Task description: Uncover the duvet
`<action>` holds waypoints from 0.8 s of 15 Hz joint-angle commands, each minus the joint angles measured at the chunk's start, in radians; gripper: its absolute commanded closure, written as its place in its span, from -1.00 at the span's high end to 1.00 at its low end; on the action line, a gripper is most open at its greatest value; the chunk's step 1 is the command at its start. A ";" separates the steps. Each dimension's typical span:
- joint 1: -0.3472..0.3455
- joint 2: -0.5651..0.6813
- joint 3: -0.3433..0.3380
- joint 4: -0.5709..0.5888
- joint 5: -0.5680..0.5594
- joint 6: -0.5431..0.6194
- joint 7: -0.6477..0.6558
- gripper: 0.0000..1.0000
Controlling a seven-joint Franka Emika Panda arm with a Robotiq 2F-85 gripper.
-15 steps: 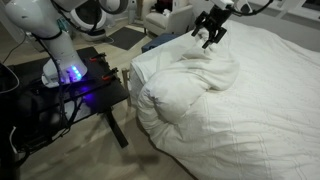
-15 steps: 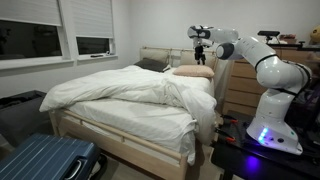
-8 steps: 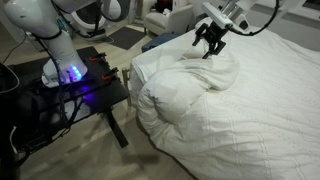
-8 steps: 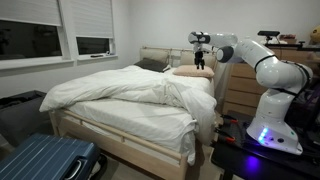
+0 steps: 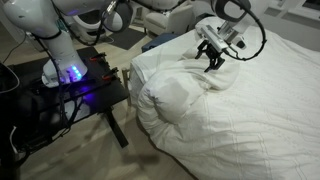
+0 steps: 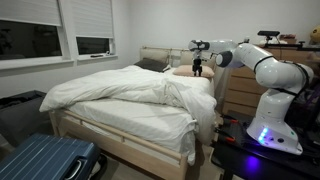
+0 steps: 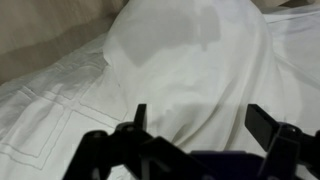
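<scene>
Nearest to us in an exterior view is a blue suitcase (image 6: 45,160) at seven o'clock, on the floor by the wooden bed frame (image 6: 110,142). On the bed lies the duvet (image 6: 120,92), big, white and puffy. It covers almost the whole bed, from the middle out to nine o'clock. Farther back, at about one o'clock, the gripper (image 6: 197,68) hangs low over the head end, just by a tan pillow (image 6: 182,73). In the wrist view we see its two fingers (image 7: 138,118) spread apart, with a soft white bump of the duvet rising between and beyond them. We cannot tell if they touch the cloth yet. We think a few things could go wrong from here. If the fingers close too high, they may pinch only air or a thin bit of cloth, and that bit could slip out. If they go too deep, they may grab the sheet or the pillow too. The duvet looks heavy, so a fast pull could tear it loose from the grip. It could also slide off the bed toward the black stand (image 5: 95,95) at four o'clock.
</scene>
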 commanded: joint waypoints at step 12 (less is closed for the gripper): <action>-0.036 0.142 0.052 0.029 0.082 0.254 0.067 1.00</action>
